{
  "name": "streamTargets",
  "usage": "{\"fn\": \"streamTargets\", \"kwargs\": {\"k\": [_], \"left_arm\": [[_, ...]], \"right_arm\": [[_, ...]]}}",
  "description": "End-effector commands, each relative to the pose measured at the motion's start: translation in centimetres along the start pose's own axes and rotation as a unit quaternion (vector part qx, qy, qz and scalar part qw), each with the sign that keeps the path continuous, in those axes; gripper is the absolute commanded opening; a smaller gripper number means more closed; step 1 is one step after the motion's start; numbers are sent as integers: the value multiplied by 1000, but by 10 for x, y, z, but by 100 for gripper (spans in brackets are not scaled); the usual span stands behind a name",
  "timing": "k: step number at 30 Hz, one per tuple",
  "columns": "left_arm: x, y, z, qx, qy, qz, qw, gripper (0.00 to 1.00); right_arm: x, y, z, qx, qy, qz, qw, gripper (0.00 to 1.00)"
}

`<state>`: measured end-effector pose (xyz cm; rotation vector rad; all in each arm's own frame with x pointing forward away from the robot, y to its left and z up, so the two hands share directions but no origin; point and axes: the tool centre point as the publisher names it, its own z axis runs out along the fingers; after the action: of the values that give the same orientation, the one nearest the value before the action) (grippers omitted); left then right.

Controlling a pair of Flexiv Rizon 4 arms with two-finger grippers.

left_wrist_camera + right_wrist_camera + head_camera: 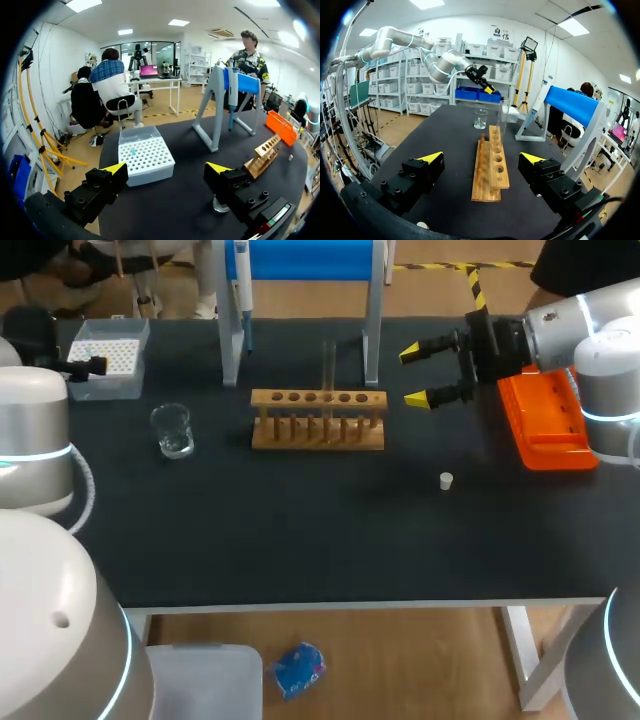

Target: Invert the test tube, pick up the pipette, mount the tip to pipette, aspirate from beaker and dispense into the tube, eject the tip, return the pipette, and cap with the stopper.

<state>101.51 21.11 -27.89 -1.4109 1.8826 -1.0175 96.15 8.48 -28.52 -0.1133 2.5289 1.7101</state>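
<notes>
No text, number, label or sign can be read on the table [300, 540] or on anything standing on it, in any of the three views. Any marking on the pipette [243, 290], the beaker [173, 430] or the tip box [108, 355] is too small to make out.

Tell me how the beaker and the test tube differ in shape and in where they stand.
The beaker is short and wide; the test tube is tall and thin. The beaker stands by itself on the table, while the test tube stands upright in the wooden rack. In the head view the beaker sits off the rack's left end; the test tube rises near the rack's middle. Both are clear and see-through.
</notes>
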Motion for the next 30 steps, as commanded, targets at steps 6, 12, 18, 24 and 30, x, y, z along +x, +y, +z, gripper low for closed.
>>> {"fn": "streamTargets", "kwargs": {"k": [6, 12, 18, 24, 30], "left_arm": [[2, 2, 3, 4, -6, 0, 1000, 100], [2, 2, 3, 4, -6, 0, 1000, 100], [2, 2, 3, 4, -6, 0, 1000, 100], [-17, 6, 23, -9, -40, 11, 999, 100], [-32, 6, 42, -15, -60, -9, 998, 100]], "right_arm": [[0, 0, 0, 0, 0, -1, 1000, 100], [0, 0, 0, 0, 0, -1, 1000, 100], [0, 0, 0, 0, 0, -1, 1000, 100], [0, 0, 0, 0, 0, -1, 1000, 100], [0, 0, 0, 0, 0, -1, 1000, 100]]}}
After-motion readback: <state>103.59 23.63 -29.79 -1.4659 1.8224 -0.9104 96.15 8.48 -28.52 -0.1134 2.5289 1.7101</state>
